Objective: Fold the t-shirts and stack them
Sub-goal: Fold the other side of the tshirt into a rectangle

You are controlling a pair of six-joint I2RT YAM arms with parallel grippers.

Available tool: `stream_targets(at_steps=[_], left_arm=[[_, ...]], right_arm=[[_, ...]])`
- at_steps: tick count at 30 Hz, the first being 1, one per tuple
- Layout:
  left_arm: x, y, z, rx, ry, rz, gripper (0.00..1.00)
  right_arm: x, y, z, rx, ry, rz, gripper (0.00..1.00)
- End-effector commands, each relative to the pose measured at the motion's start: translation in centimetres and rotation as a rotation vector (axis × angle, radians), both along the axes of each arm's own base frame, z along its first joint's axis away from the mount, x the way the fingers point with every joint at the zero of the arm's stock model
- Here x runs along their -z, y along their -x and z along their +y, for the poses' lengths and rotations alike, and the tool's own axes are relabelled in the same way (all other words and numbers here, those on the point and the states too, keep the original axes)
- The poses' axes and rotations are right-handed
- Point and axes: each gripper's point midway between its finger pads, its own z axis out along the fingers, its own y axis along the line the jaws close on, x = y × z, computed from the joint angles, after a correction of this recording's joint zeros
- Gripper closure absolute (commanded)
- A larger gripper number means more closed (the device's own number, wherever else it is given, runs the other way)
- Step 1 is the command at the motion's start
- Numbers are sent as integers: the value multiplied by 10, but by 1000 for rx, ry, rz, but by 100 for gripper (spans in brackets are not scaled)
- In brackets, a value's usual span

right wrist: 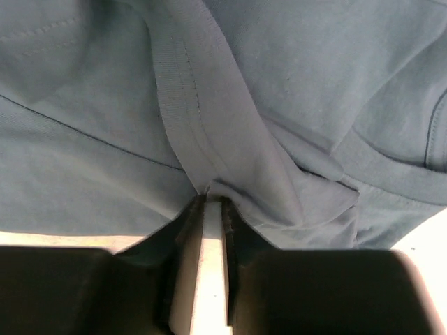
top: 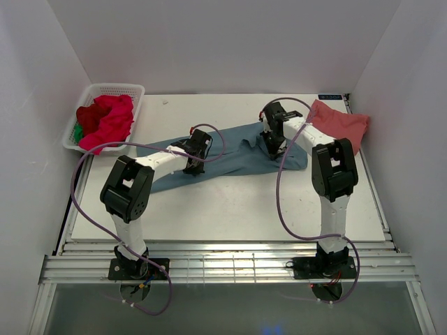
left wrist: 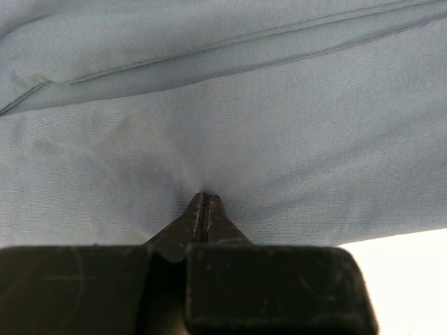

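The large teal-blue t-shirt (top: 237, 150) lies stretched in a long band across the middle of the table. My left gripper (top: 198, 152) is shut on its cloth left of centre; in the left wrist view the jaws (left wrist: 204, 197) pinch a puckered fold of the shirt (left wrist: 244, 105). My right gripper (top: 272, 143) grips the shirt's right part; in the right wrist view the tips (right wrist: 210, 199) hold bunched cloth beside a hemmed band (right wrist: 202, 118). The salmon-pink t-shirt (top: 340, 124) lies at the back right. The red/magenta t-shirts (top: 108, 118) and a bit of green cloth (top: 78, 131) sit in the basket.
The white lattice basket (top: 115, 87) stands at the back left corner of the white table (top: 230, 209). White walls close in the left, back and right. Purple cables loop beside both arms. A metal rail runs along the near edge.
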Motion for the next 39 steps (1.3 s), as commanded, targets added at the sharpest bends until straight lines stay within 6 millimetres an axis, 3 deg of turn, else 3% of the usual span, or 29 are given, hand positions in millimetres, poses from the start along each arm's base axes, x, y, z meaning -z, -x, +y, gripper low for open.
stream_targets(at_steps=[1,3,8,12,13,15,16,22,29,33,39], left_arm=[[2,1,7,-14,-24,7,100],[1,0,7,-14,-25,5,100],[3,0,7,-16,-28,9,100],[4,0,8,-16,-31,11,100],[5,1,8,-16,-31,14,100],[5,1,7,-15,-30,15,100],[6,1,7,-15,-31,16,100],[5,1,9,-15,-37,13,100],[8,5,10,-14,-42,25,100],[10,6,12,-17,-51,30,100],[15,12,15,-28,-55,46,100]], right_arm=[[-6,-10,1,-4,6,-32,86],[-4,-10,0,-8,19,-33,92],[-8,-17,-4,0,41,-65,92],[-31,-40,-5,18,57,-146,92],[-47,-53,-1,19,48,-191,92],[-50,-64,-1,20,61,-203,92],[-64,-77,2,24,49,-244,92],[-66,-110,6,34,49,-290,92],[-44,-139,0,51,62,-342,92],[-45,-152,-3,65,84,-394,92],[-85,-173,-2,93,51,-533,92]])
